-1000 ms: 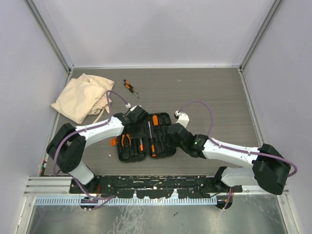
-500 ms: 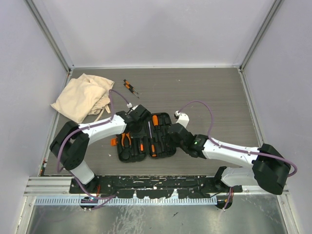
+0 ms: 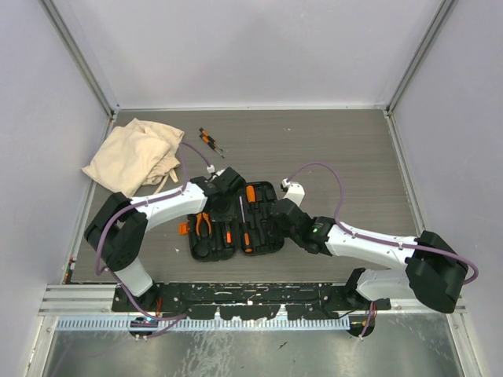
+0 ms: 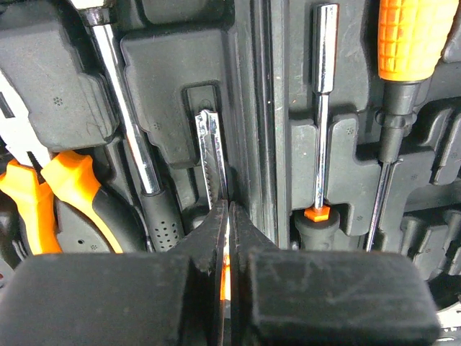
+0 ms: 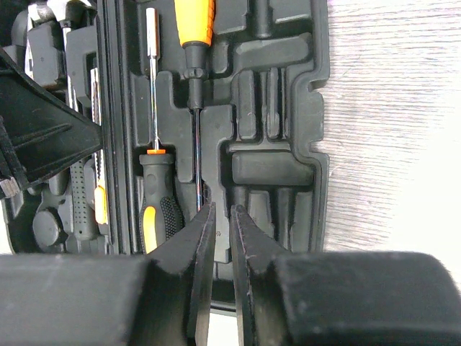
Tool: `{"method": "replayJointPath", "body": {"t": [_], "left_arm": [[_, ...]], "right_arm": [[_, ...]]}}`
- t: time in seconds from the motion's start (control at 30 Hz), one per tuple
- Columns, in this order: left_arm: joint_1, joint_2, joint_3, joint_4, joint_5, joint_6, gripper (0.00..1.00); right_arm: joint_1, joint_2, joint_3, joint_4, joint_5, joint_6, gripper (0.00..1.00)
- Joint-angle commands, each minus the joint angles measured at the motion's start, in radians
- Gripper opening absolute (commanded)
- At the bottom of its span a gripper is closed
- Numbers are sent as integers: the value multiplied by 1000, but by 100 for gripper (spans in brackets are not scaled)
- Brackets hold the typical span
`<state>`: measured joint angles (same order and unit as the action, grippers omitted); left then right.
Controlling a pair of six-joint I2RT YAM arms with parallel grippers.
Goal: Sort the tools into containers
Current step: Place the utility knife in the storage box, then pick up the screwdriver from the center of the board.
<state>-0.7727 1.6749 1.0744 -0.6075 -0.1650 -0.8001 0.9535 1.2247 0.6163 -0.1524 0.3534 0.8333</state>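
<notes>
An open black tool case (image 3: 206, 250) is seen in the middle of the table (image 3: 338, 149). Most of the tools are laid in its slots. Pliers (image 3: 203, 226) with orange handles are kept in the left half. A big screwdriver (image 3: 250, 194) with an orange handle is kept in the right half, and a small screwdriver (image 4: 322, 108) is laid next to the middle fold. A few small tools (image 3: 211, 141) are left on the far part of the table, near a tan cloth bag (image 3: 130, 157).

The left gripper (image 4: 227, 205) is held low over the middle of the case. Its claw is pressed together, and a thin steel blade (image 4: 210, 155) is met at its tips. Whether the blade is pinched cannot be told.

The right gripper (image 5: 223, 213) is held over the right half of the case. Its claw is set a little apart, with nothing seen inside it, just beside the big screwdriver's thin shaft.
</notes>
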Motion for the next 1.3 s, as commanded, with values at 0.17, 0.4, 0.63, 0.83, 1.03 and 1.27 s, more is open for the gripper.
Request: {"method": "replayJointPath", "body": {"t": [0.17,0.4,0.63,0.83,1.03,1.27], "left_arm": [[-7,-107,96,29,-21,113,13],[12,-195,167,19,-15,174,25],[102,-246,132,1,5,187,26],[150,-225,88,12,26,192,25],[150,-159,70,32,35,168,23],[203,-68,162,16,14,208,29]], "right_arm": [[-3,-25,35,18,28,-11,20],[-5,-32,26,13,33,-7,21],[-5,-58,12,-2,47,-4,21],[-4,-64,2,-7,50,-1,21],[-4,-64,-4,-7,45,6,21],[-4,-84,-9,-29,51,7,21]]}}
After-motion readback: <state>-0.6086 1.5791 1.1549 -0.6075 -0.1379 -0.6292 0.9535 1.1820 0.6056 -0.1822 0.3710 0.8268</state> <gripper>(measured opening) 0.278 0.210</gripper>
